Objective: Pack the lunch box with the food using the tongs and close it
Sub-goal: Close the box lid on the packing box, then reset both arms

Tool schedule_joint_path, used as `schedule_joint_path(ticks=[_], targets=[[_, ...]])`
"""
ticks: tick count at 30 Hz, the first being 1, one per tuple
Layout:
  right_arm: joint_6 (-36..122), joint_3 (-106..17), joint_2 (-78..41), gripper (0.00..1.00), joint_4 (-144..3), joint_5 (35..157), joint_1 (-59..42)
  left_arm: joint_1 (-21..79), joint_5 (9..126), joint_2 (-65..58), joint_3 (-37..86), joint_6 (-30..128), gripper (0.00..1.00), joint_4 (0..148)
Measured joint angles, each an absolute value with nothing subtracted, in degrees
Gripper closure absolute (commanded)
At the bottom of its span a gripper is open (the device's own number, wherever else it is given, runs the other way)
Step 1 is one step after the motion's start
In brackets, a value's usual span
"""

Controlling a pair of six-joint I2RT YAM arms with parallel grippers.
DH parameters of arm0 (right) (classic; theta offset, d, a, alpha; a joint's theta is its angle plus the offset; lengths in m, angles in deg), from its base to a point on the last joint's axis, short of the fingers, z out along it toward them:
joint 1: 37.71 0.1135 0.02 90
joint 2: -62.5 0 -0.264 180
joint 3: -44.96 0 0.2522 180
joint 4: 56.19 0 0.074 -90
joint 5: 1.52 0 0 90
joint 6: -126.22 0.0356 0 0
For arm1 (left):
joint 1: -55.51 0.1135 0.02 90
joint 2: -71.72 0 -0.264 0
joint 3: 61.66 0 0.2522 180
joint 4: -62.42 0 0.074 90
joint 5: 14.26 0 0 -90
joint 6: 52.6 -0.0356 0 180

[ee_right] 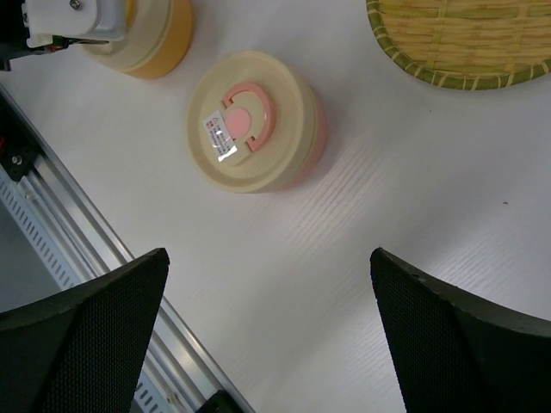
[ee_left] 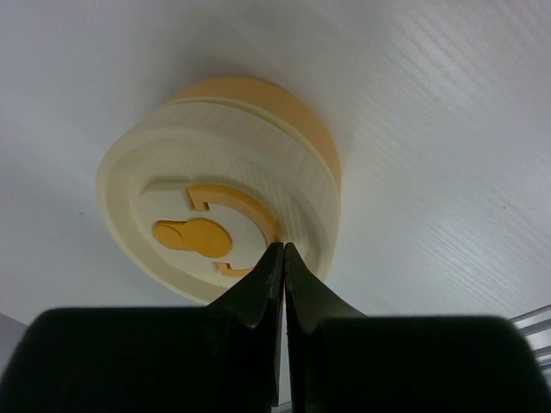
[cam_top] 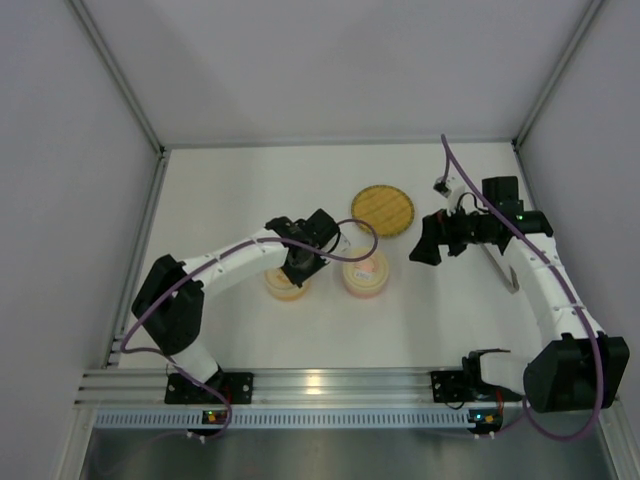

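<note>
The left fingers (ee_left: 269,274) were closed, tips against the lidded orange lunch box (ee_left: 185,151). The right fingers (ee_right: 90,340) were held wide open above the tabletop (ee_right: 413,198) near the pink lunch box (ee_right: 258,159), also lidded.

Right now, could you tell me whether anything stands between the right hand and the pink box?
Nothing visible does. Only bare table lies between the open right hand and the pink box. The orange box, with the left hand at it, and the plate sit off to either side.
</note>
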State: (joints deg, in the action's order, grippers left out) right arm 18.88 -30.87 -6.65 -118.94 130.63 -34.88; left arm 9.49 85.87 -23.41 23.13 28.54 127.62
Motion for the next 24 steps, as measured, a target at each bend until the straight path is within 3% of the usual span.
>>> schedule_joint_path(ticks=[4, 6, 7, 15, 24], targets=[[18.9, -31.5, -6.6, 0.01, -119.2, 130.8, -34.9, 10.3, 80.6, -21.2, 25.2, 28.2, 0.65, 127.9], [18.9, -32.1, -6.6, 0.01, -119.1, 131.1, -34.9, 11.4, 76.9, -17.8, 26.9, 27.7, 0.16, 128.3], [19.2, -32.4, -6.6, 0.01, -119.1, 131.1, -34.9, 12.7, 74.7, -15.8, 28.2, 27.9, 0.02, 128.6], [21.7, -32.9, -6.0, 0.01, -118.4, 128.7, -34.9, 38.0, 60.4, -0.6, 30.5, 30.6, 0.02, 127.6], [25.0, -27.2, -0.1, 0.01, -113.5, 116.4, -36.8, 52.2, 55.4, 3.4, 21.1, 31.5, 0.02, 127.1]])
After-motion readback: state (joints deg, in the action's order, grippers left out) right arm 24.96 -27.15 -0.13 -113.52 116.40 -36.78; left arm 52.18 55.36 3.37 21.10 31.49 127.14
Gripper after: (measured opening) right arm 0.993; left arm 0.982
